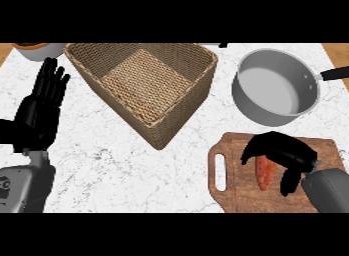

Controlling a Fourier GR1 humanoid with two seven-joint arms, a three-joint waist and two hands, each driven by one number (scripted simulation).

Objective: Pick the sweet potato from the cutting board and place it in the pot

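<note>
Right hand (279,150) curled down over the sweet potato (265,172), fingers and thumb bent round its sides, hiding its upper end. Orange tuber lying lengthwise on the wooden cutting board (240,195), board's lower edge cut off. Grey pot (273,87) just beyond the board, black handle running out at right. Left hand (40,107) at left edge, fingers straight and spread, upright. Wicker basket (151,82) between. Small bowl (37,50) half cut off at top left.
</note>
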